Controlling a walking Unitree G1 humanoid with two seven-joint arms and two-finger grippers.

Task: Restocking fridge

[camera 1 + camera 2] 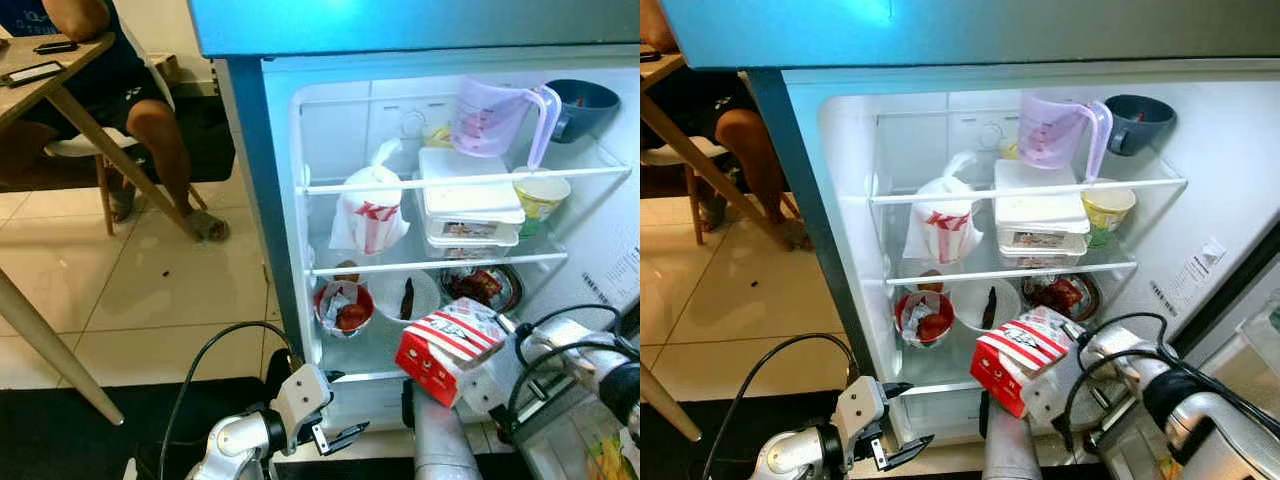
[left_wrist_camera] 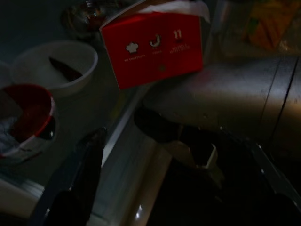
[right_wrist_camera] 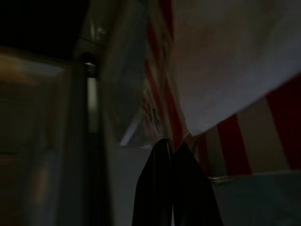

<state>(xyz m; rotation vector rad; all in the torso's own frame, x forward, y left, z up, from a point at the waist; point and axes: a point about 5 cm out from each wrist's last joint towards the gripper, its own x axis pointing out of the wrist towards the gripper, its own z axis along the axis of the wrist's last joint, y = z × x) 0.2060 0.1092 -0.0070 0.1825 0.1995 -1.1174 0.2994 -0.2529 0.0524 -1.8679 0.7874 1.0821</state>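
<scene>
Open fridge [image 1: 285, 200] takes the right two-thirds of the frame. Top shelf: 1 lilac jug [image 1: 495, 118], 1 dark mug [image 1: 583, 105]. Middle: 1 white-and-red bag [image 1: 368, 212], 2 stacked lidded tubs [image 1: 468, 208], 1 paper cup [image 1: 540, 192]. Bottom: 3 bowls, 1 of them a red-rimmed bowl [image 1: 342, 306].

Right gripper [image 1: 496, 372], lower right, pinches a red-and-white striped carton [image 1: 448, 349] tilted at the bottom shelf's front edge (fingers nearly together in the wrist view).

Left gripper [image 1: 338, 436], bottom centre, hangs empty, fingers spread wide.

Seated person [image 1: 120, 70], upper left.
</scene>
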